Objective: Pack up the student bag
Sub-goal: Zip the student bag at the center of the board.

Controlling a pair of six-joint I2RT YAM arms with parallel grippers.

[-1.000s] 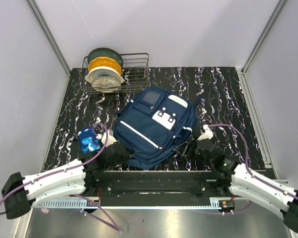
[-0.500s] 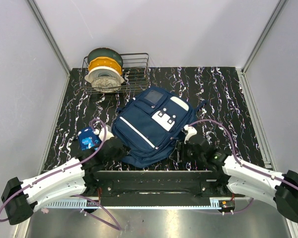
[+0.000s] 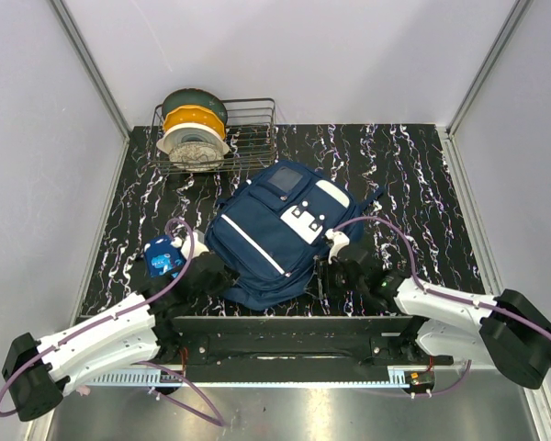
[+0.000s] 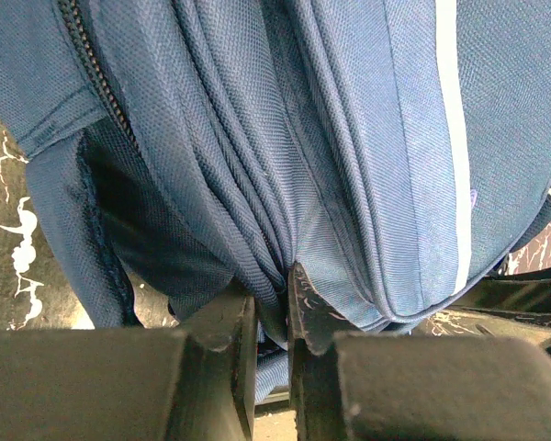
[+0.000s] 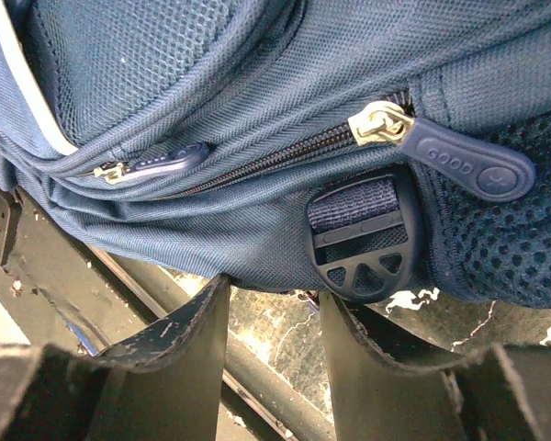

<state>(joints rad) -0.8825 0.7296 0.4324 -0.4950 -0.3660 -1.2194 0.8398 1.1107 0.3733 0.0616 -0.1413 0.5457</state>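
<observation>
The student bag [image 3: 280,234], navy blue with white patches and a grey panel, lies flat in the middle of the marbled table. My left gripper [image 3: 222,277] is at its near left corner, shut on a fold of the navy fabric [image 4: 274,299]. My right gripper [image 3: 329,272] is at the bag's near right edge. In the right wrist view this gripper [image 5: 274,294] stands open, its fingertips just under the bag's side seam and holding nothing. Above them I see a black strap buckle [image 5: 363,241], a zipper with a rubber pull [image 5: 468,163], and a second smaller pull [image 5: 156,163].
A wire rack [image 3: 253,138] with plates and bowls stands at the back left. A small blue patterned pouch [image 3: 163,259] lies left of the bag, beside my left arm. A black rail [image 3: 285,326] runs along the table's near edge under both grippers.
My right gripper has moved left up to the bag's near right edge. The bag has shifted slightly left and back with my left gripper still gripping it.
</observation>
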